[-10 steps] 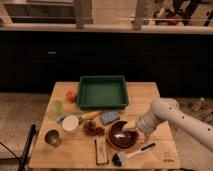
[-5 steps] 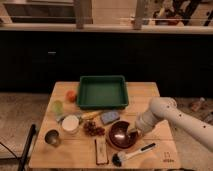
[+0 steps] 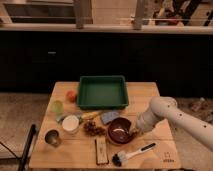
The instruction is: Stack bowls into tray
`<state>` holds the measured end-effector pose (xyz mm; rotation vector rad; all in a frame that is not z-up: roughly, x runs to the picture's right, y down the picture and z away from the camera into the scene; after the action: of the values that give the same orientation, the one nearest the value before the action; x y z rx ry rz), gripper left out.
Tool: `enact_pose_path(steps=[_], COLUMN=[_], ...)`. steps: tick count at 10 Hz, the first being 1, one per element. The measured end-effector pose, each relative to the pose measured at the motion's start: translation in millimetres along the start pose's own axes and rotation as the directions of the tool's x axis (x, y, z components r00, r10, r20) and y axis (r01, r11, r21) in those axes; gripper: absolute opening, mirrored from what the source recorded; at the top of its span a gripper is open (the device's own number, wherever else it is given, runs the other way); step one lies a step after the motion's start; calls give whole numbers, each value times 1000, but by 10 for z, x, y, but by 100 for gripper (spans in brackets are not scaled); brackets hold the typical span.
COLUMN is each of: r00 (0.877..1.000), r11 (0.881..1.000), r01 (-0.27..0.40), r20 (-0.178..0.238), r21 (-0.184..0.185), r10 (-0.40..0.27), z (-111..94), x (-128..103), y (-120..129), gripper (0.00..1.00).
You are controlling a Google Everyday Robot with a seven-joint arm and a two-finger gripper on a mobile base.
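A dark red bowl (image 3: pixel 119 130) sits on the wooden table (image 3: pixel 155 100) in front of the green tray (image 3: pixel 102 92), which holds nothing. A white bowl (image 3: pixel 70 122) stands at the left of the table. My gripper (image 3: pixel 135 131) is at the red bowl's right rim, at the end of the white arm (image 3: pixel 170 113) that comes in from the right.
An orange fruit (image 3: pixel 71 95) and a green cup (image 3: pixel 58 106) are at the left. A metal cup (image 3: pixel 52 137) is at the front left. A blue sponge (image 3: pixel 109 117), a brown cluster (image 3: pixel 93 128), a dark bar (image 3: pixel 101 150) and a brush (image 3: pixel 131 153) lie around the bowl.
The gripper has closed at the red bowl's rim. The bowl has shifted slightly back and left. Nothing else has moved.
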<state>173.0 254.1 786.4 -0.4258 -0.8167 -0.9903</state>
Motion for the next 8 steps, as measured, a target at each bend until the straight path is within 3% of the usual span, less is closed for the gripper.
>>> enact_pose_path(steps=[8], r00=[998], r11=[1000], r01=[23], r20=[-56], r21=[4], r10=[-22], z=[-425], x=[-68], y=[-224], gripper=[0])
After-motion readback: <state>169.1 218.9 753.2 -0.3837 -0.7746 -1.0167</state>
